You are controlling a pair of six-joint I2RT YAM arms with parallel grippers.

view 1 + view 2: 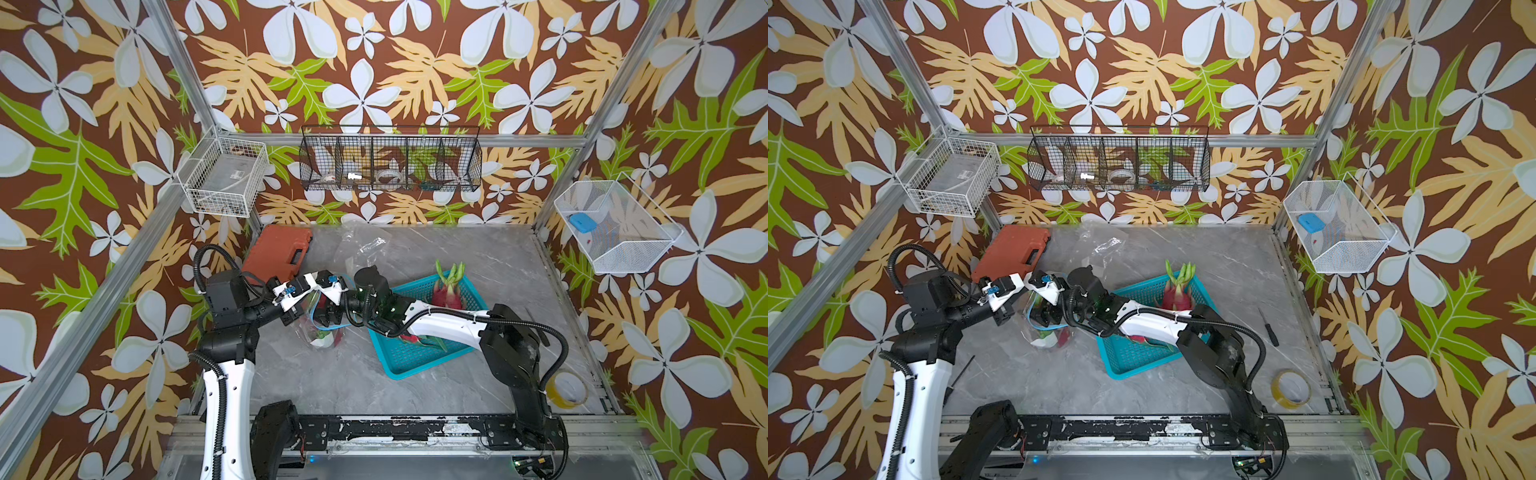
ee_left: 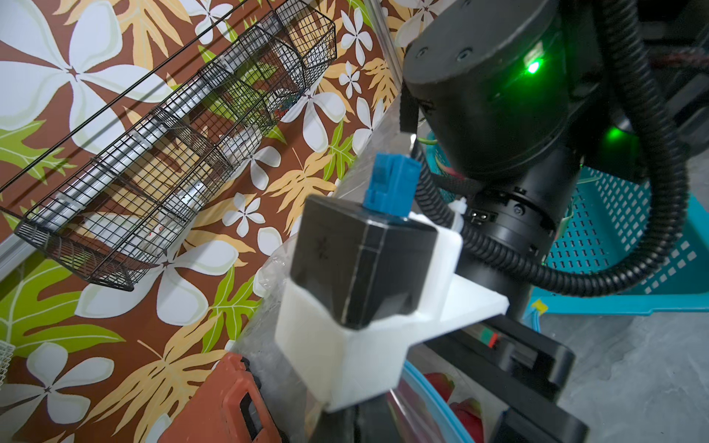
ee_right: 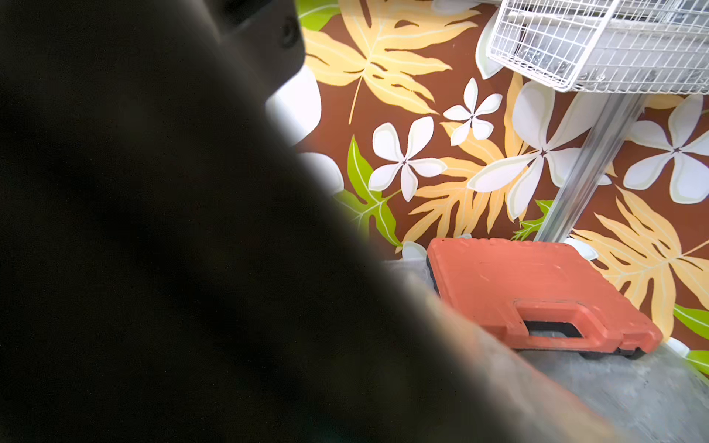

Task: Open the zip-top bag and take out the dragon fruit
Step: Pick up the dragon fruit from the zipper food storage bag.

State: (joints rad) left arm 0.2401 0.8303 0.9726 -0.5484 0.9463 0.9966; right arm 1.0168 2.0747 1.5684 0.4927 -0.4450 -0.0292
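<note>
The clear zip-top bag (image 1: 306,329) with a blue zip rim stands left of centre on the grey table, its mouth spread open. My left gripper (image 1: 293,318) is shut on the bag's rim; in the left wrist view its dark fingers (image 2: 355,425) pinch the plastic. One dragon fruit (image 1: 332,337), magenta with green tips, lies low inside the bag. My right gripper (image 1: 328,318) points almost sideways at the bag's rim, high above the table; how its jaws stand is unclear, and the right wrist view is blocked by a dark blur. Two more dragon fruits (image 1: 446,291) (image 1: 415,340) lie in the teal basket (image 1: 399,370).
An orange tool case (image 1: 278,249) lies at the back left and a crumpled clear bag (image 1: 361,241) beside it. A yellow tape roll (image 1: 567,388) sits at the front right, a screwdriver (image 1: 1268,328) near the right edge. Wire baskets hang on the walls.
</note>
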